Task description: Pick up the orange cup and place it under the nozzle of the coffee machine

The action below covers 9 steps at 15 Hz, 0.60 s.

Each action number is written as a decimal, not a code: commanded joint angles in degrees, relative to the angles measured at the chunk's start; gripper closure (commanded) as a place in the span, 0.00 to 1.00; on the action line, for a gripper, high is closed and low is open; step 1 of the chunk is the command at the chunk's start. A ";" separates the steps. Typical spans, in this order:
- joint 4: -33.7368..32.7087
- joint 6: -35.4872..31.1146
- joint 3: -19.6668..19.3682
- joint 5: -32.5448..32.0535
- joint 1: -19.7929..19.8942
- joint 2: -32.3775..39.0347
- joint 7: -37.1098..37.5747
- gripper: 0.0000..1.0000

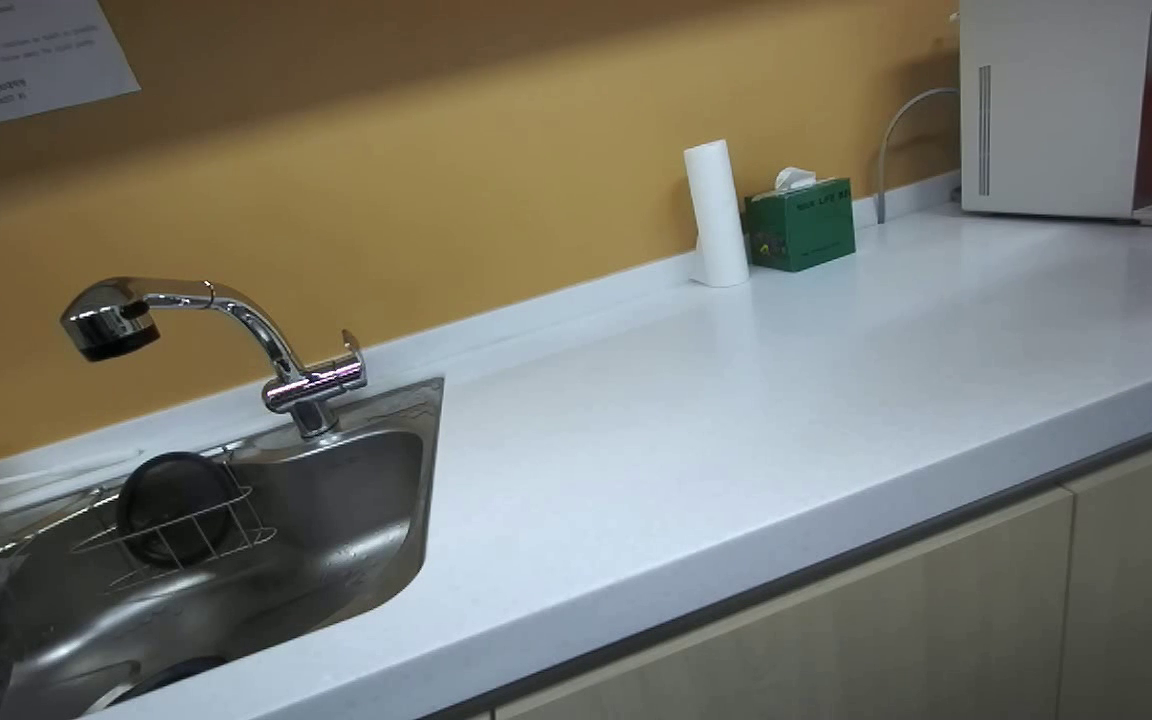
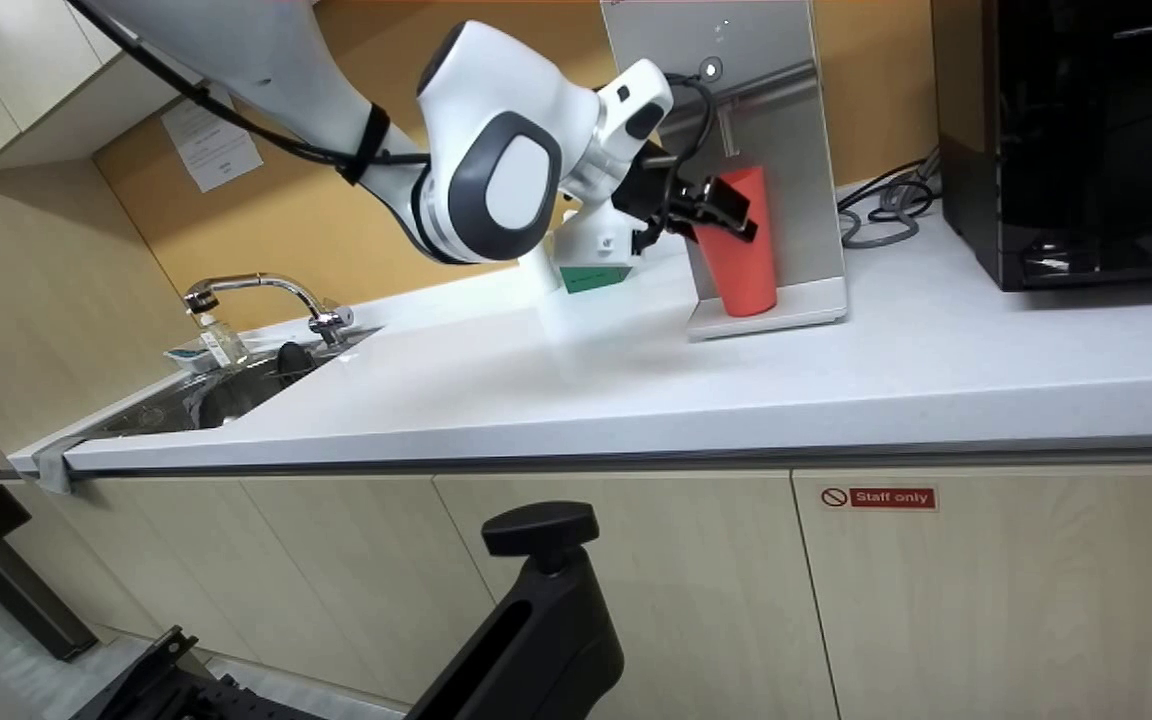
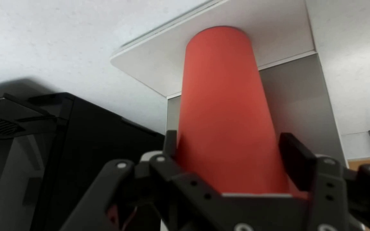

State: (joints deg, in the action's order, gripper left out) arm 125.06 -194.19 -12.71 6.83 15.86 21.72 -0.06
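At the far left, a steel sink (image 1: 366,490) is set into the white bench (image 1: 736,420), with a chrome tap (image 1: 314,385) behind it. Further right, a white roll (image 1: 718,215) stands just beside a green box (image 1: 804,228). In an exterior view the arm (image 2: 496,140) reaches above the bench to the end effector (image 3: 228,141), which is letting go of the orange cup (image 2: 741,262), its fingers (image 3: 295,160) opening on opposite sides of the upper part. The cup stands about upright over the base plate (image 2: 811,302) of the coffee machine (image 1: 1056,130), in front of the grey panel (image 2: 796,200) and below what is probably the nozzle (image 2: 728,132). Its foot looks to be on the plate; I cannot tell whether its weight is fully down.

The smooth, plain wall suggests light plastic, likely to give under a hard squeeze and unlikely to shatter. Since the cup narrows toward the foot, a hold high up, below the rim, seems right: the flare should stop it sliding down through the fingers. If empty, it could tip easily, so the two sides should let go evenly. At the far right, a black appliance (image 2: 1106,150) stands apart from the machine.
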 commanded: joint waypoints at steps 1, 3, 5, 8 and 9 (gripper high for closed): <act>-1.63 1.88 -0.34 0.34 -0.18 0.25 1.70 0.00; -1.48 2.25 -0.20 0.16 -0.13 -0.01 1.61 0.00; -1.11 2.75 -0.44 0.16 -0.47 -0.50 1.43 0.00; 0.14 4.88 -2.25 1.03 -2.26 -1.82 0.01 0.00; 0.72 5.93 -4.10 1.25 -3.89 -2.37 -0.34 0.00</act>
State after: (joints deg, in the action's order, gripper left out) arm 124.80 -191.71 -13.33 6.87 15.30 21.53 -0.05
